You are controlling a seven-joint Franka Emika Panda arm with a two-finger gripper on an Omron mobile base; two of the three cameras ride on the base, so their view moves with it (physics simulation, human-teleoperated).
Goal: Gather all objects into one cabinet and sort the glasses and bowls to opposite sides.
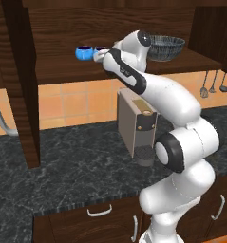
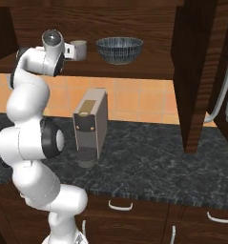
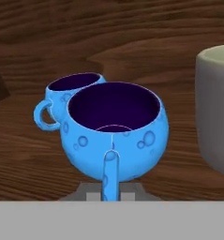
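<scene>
In the hand view a glossy blue cup (image 3: 114, 129) with a dark inside stands close ahead on the cabinet shelf (image 3: 33, 164). Its handle points at me, and my gripper (image 3: 112, 192) is shut on that handle, fingertips tight on either side. A second blue cup (image 3: 69, 91) sits just behind it to the left. The grey-beige tumbler (image 3: 215, 108) stands to the right. In the left base view my gripper (image 1: 99, 56) reaches onto the shelf by a blue cup (image 1: 84, 52). The large dark striped bowl (image 1: 165, 47) rests further right on the shelf, beyond the tumbler (image 2: 79, 49).
The cabinet doors (image 1: 24, 90) stand open on both sides of the shelf. Below, a beige-and-brown coffee machine (image 1: 136, 124) sits on the dark marble counter (image 1: 77, 171). Utensils (image 1: 212, 85) hang on the tiled wall at the right. Drawers (image 1: 99, 211) run under the counter.
</scene>
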